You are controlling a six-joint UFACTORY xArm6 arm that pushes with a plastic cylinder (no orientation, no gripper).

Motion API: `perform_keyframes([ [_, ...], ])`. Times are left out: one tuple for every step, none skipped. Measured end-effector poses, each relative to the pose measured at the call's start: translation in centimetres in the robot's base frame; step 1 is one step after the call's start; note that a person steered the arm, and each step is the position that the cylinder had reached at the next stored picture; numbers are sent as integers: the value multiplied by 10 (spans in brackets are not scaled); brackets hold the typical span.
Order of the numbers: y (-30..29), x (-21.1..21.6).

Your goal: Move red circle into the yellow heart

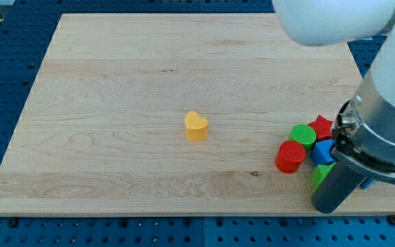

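Note:
The red circle [290, 156] lies on the wooden board at the view's lower right, at the left edge of a cluster of blocks. The yellow heart [196, 126] stands alone near the board's middle, well to the left of the red circle and slightly higher in the view. My dark rod comes down at the lower right, and my tip [329, 207] rests near the board's bottom edge. It is to the right of and below the red circle, not touching it. The rod covers part of a green block [320, 175].
Packed to the right of the red circle are a green circle [303, 135], a red star [321, 126] and a blue block [323, 151]. The arm's large white and grey body hangs over the board's [115, 103] right side and hides what is under it.

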State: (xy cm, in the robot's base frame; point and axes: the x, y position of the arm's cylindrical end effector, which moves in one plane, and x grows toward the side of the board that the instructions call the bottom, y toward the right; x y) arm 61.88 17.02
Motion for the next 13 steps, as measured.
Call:
perform_keyframes([
  [-1,0],
  [-2,-1],
  [2,-1],
  [17,-1],
  [1,0],
  [-20,0],
  [-47,0],
  [-46,0],
  [-45,-13],
  [-45,-32],
  [-38,-37],
  [-37,-49],
  [-37,-54],
])
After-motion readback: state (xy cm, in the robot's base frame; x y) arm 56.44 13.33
